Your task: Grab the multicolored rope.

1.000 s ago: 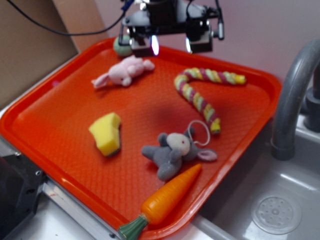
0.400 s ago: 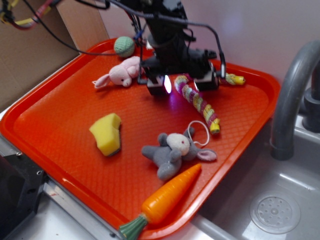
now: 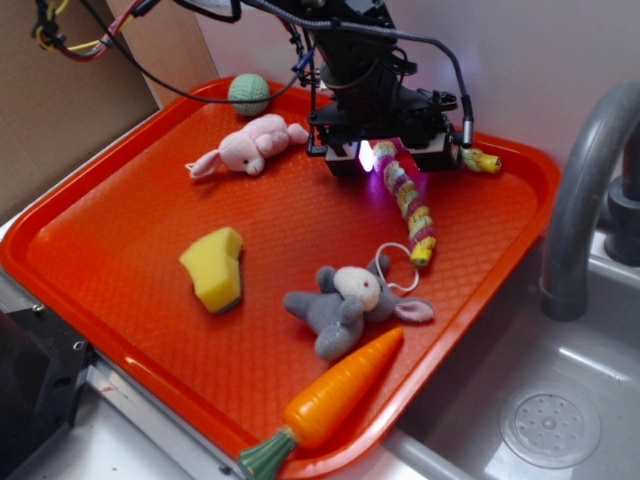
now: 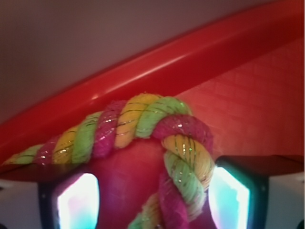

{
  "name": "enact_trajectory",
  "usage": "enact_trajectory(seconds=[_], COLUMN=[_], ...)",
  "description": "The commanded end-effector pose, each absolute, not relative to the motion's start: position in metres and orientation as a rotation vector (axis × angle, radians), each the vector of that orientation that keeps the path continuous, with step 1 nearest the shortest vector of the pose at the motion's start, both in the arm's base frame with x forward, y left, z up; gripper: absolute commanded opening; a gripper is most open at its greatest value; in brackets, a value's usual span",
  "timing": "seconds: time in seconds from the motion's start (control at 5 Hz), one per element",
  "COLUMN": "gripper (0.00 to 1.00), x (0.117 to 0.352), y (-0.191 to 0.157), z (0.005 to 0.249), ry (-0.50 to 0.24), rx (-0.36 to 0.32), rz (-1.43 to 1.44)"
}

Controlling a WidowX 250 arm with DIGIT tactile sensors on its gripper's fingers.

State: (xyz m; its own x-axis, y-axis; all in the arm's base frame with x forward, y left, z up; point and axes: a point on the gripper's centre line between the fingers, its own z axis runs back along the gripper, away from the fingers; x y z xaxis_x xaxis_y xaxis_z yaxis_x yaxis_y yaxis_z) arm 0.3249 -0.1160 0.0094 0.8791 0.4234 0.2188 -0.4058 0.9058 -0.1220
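Gripper (image 3: 385, 158) over multicolored rope (image 3: 410, 205), upper right of tray (image 3: 120, 250).
We saw fingers apart, straddling the rope's bend (image 4: 183, 157); closing squarely across the thick twist should hold best.

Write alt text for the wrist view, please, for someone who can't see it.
A rope twisted in pink, yellow and green bends close to the camera, one leg running down between the claw's two glowing fingers. Behind it rises the red tray's rim.
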Motion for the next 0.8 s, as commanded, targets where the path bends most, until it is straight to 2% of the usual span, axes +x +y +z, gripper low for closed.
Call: enact_trajectory(seconds=[0.0,0.2,0.4,0.6], gripper=[0.00,0.00,0.00,0.00], x=[0.306,0.299,0.293,0.286], y=[-0.111,-0.113,-0.108,-0.097], z=[0.006,0.006,0.031,0.080], ry=[-0.215,-0.216,-0.200,-0.227], rx=[0.094,0.119,0.068,-0.004], rz=[0.413,0.325,0.205,0.093])
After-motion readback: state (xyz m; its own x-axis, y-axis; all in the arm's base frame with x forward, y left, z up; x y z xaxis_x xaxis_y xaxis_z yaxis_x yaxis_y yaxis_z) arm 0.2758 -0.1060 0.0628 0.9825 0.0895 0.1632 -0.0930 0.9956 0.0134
